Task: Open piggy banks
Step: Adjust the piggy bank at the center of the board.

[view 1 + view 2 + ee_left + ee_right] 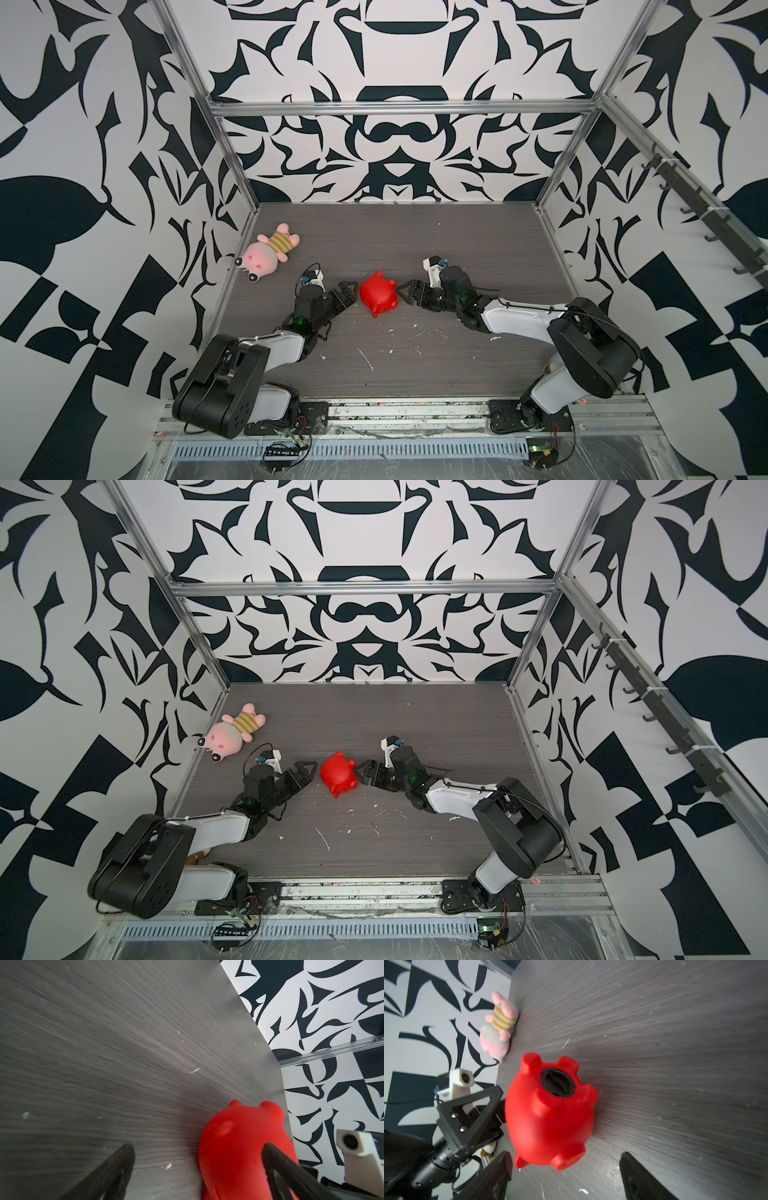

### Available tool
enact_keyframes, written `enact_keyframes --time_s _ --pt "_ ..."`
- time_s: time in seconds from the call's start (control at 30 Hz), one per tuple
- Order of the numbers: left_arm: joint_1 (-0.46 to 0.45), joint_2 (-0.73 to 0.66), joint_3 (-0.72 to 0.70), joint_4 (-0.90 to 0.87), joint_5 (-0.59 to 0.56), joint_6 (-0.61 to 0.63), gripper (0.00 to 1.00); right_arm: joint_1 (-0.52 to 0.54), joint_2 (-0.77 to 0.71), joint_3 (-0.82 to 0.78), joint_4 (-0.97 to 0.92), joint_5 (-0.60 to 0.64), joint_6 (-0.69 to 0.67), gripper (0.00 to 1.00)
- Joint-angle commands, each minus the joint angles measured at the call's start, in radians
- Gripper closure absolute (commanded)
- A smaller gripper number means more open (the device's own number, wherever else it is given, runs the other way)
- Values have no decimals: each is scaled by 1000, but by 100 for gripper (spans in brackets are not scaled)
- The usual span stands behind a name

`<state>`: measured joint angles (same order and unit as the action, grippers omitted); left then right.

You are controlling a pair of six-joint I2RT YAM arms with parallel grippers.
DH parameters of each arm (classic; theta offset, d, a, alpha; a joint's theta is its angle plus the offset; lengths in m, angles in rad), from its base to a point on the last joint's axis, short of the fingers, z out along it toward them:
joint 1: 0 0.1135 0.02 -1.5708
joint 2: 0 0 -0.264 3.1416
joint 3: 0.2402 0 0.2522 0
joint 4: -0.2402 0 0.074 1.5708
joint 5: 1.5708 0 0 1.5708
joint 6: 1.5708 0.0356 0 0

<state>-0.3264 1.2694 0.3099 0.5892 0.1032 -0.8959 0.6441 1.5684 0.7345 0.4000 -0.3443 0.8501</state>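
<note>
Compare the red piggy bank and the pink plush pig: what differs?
Look: the red piggy bank is glossy plastic; the pink plush pig is soft fabric in a striped shirt.
Pose: the piggy bank lies on its side, black belly plug exposed; the plush pig lies face up.
Place: the piggy bank is central on the table; the plush pig is at its left edge.
Both are pigs.

In both top views the whole bench (415, 374) is looked down on from high above, on the near side of the piggy bank (378, 294), which is shown small near mid-frame. In the left wrist view the piggy bank (239, 1147) is seen close, from low behind its back. In the right wrist view the piggy bank (550, 1122) is faced closely from its belly side. It is shared by all views.
</note>
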Motion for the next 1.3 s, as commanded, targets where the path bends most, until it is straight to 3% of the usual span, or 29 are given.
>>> enact_keyframes --time_s 0.0,0.17,0.43,0.67,1.13,1.27 --pt "3 -120 72 -260 -23 21 1 -35 19 119 -53 -103 -109 19" --pt "-12 -162 135 -406 6 -35 1 -83 118 263 -117 -274 -187 31" --pt "-134 -3 176 -364 7 -195 0 -79 265 394 -118 -379 -231 28" --pt "-142 86 222 -298 -14 -212 1 -57 269 349 -44 -404 -164 29" --pt "-141 336 394 -155 52 -207 1 -48 83 154 -74 -273 -97 30" --pt "-127 290 394 -266 43 -140 1 -76 26 99 -90 -217 -92 42"
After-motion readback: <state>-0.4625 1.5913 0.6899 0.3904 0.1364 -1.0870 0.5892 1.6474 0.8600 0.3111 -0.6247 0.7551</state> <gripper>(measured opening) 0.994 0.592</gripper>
